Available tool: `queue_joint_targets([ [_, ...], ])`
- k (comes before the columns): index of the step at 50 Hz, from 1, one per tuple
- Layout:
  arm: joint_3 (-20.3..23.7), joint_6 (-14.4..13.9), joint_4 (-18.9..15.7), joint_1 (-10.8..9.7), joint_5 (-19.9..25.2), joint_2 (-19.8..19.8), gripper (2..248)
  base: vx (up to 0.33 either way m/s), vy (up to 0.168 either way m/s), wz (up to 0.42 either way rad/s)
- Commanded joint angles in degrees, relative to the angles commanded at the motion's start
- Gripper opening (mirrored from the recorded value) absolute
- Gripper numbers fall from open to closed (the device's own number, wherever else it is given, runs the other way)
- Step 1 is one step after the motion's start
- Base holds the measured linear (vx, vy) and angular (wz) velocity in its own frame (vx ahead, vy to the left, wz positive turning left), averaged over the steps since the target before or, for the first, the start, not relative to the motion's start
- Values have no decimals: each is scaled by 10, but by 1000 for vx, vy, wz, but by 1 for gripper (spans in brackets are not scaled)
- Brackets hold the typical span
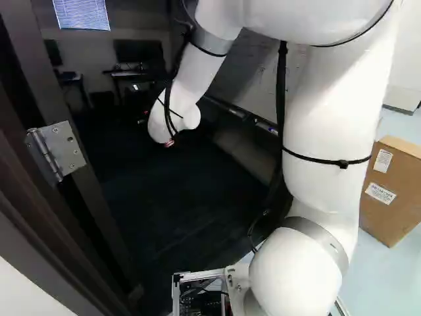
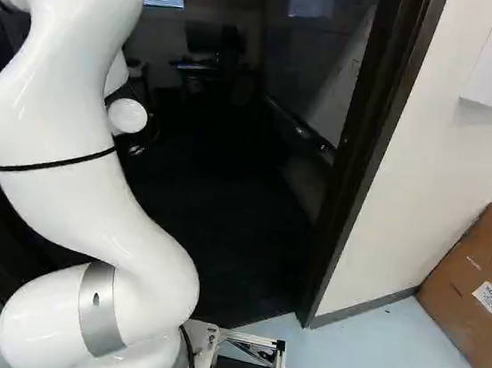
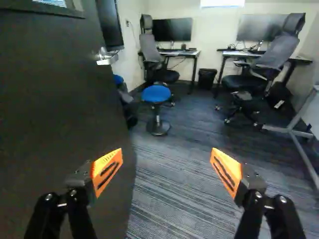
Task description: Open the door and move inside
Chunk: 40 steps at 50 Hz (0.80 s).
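The arm's wrist end hides my gripper in the left base view. In the wrist view the gripper (image 3: pixel 166 155) has its orange-padded fingers wide apart, nothing between them. The dark door (image 3: pixel 55 109) stands swung open beside one finger; whether they touch I cannot tell. Its metal handle (image 3: pixel 105 58) is farther ahead on the door, away from the fingers. A metal hinge (image 1: pixel 56 151) shows at the left of the left base view. The dark door frame (image 2: pixel 368 154) rises right of the arm in the right base view, and the arm reaches through the doorway.
Inside, carpet (image 3: pixel 174 184) stretches ahead of the gripper. A blue stool (image 3: pixel 156 93), office chairs (image 3: pixel 261 64) and desks (image 3: pixel 180 53) stand deeper in. A whiteboard (image 1: pixel 253 72) lines one wall. Outside, a cardboard box (image 2: pixel 480 285) stands by the white wall (image 2: pixel 428 161).
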Motion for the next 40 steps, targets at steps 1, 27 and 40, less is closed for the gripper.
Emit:
queue_joint_targets([
  [1,2,0,2,-2,0,2,247,0,0,0],
  [27,48,0,52,-40,0,43,247,0,0,0],
  [40,69,0,77,-60,0,63,247,0,0,0],
])
